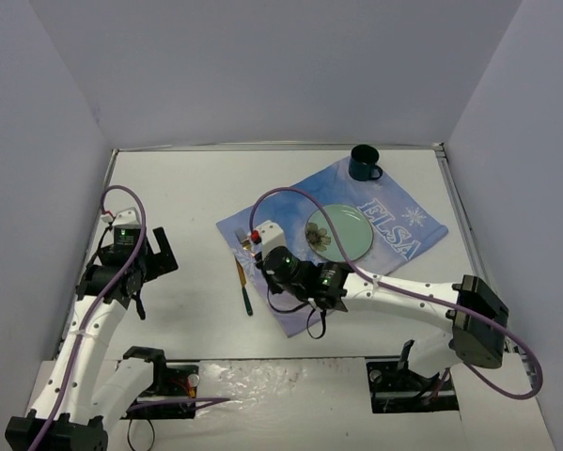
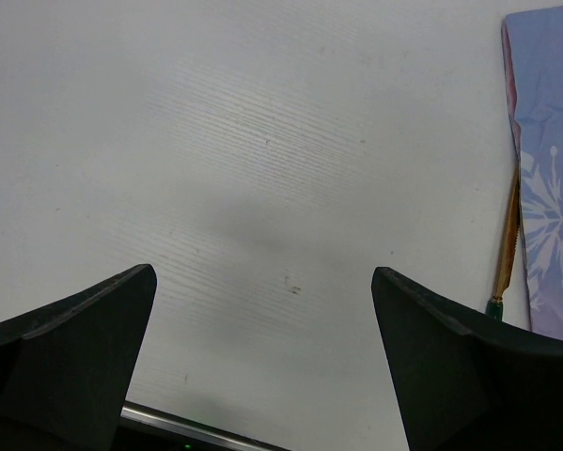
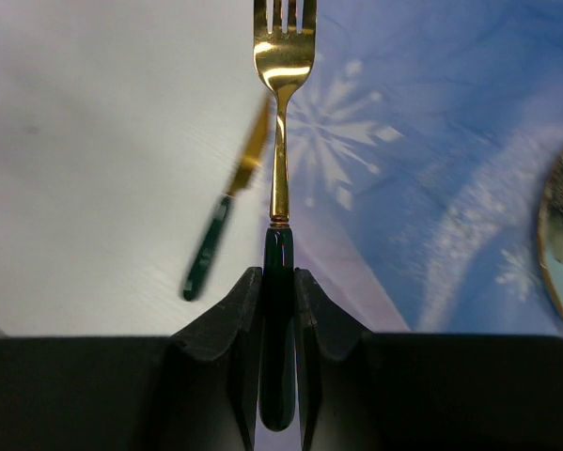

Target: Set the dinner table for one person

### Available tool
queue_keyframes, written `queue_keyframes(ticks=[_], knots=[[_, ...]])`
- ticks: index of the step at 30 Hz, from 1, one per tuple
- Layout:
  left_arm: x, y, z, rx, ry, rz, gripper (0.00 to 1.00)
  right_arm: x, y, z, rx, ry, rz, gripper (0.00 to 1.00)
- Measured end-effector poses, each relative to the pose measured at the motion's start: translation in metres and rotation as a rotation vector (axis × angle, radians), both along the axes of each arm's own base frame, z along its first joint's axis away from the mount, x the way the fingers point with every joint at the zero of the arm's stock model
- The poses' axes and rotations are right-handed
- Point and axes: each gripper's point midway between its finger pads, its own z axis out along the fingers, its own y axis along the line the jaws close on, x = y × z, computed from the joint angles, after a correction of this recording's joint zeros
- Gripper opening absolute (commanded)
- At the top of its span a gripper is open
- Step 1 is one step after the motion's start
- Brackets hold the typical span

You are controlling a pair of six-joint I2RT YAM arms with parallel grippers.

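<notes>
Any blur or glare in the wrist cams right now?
Right wrist: fork sharp, bright glare on its gold neck; knife beyond it blurred. Left wrist: faint ripple banding and a diffuse shadow on the table, no glare.

Left end effector (image 2: 262, 282) spread wide; right end effector (image 3: 278, 279) pinched tight.
</notes>
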Motion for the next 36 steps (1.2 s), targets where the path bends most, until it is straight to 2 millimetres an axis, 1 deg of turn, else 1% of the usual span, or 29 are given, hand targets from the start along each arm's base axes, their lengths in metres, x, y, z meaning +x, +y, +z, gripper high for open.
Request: queue_keyframes(ticks=[3, 5, 7, 10, 14, 17, 21, 29, 34, 36], knots=[[0.005, 0.000, 0.000, 0.002, -0.010, -0.003, 0.97, 0.021, -0.043, -0.036, -0.102, 0.033, -0.081, 0.00], [0.007, -0.001, 0.001, 0.002, -0.017, -0.004, 0.97, 0.027, -0.066, -0.056, -0.160, 0.061, -0.113, 0.00], [0.008, -0.001, 0.001, 0.001, -0.021, -0.004, 0.97, 0.030, -0.080, -0.069, -0.187, 0.083, -0.123, 0.00], [0.009, -0.001, 0.002, 0.001, -0.027, -0.004, 0.97, 0.033, -0.093, -0.083, -0.198, 0.109, -0.124, 0.00], [0.009, -0.001, 0.002, 0.000, -0.029, -0.004, 0.97, 0.037, -0.100, -0.093, -0.203, 0.127, -0.113, 0.00], [0.010, 0.000, 0.002, 0.000, -0.030, -0.002, 0.97, 0.043, -0.100, -0.098, -0.194, 0.137, -0.107, 0.00], [0.010, 0.000, 0.002, 0.000, -0.030, -0.001, 0.97, 0.046, -0.099, -0.106, -0.195, 0.146, -0.089, 0.00], [0.010, 0.000, 0.002, 0.000, -0.030, -0.001, 0.97, 0.047, -0.101, -0.131, -0.245, 0.185, -0.071, 0.00], [0.010, 0.000, 0.002, 0.000, -0.030, 0.001, 0.97, 0.051, -0.101, -0.134, -0.238, 0.187, -0.076, 0.00], [0.010, 0.001, 0.002, 0.000, -0.030, 0.003, 0.97, 0.052, -0.101, -0.133, -0.232, 0.184, -0.078, 0.04]])
